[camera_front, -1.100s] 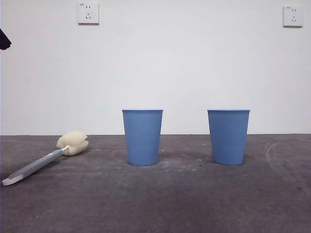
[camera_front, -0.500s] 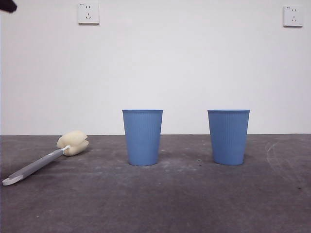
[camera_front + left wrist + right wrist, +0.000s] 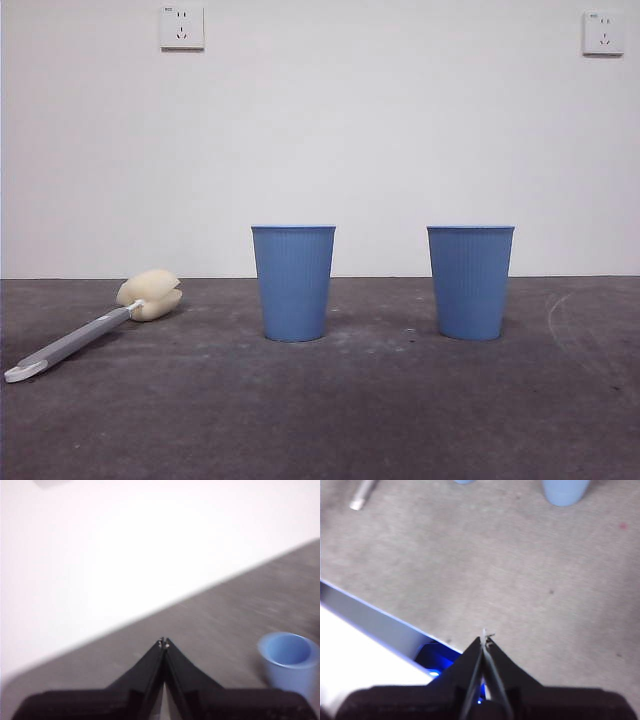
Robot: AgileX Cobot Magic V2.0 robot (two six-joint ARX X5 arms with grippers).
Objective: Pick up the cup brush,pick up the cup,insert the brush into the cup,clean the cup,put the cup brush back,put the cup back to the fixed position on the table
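So the cup brush (image 3: 95, 328) is lying flat on the counter (image 3: 320, 420) off to one side, sponge head toward the back wall, whitish handle end angled toward the camera. The cup (image 3: 293, 282) stands upright nearby, a twin cup (image 3: 470, 281) beyond it. Nothing's picked up yet. Left gripper (image 3: 164, 642) and right gripper (image 3: 485, 639) both hang clear, fingers pressed together. Probably they'll need to spread before reaching for the handle.
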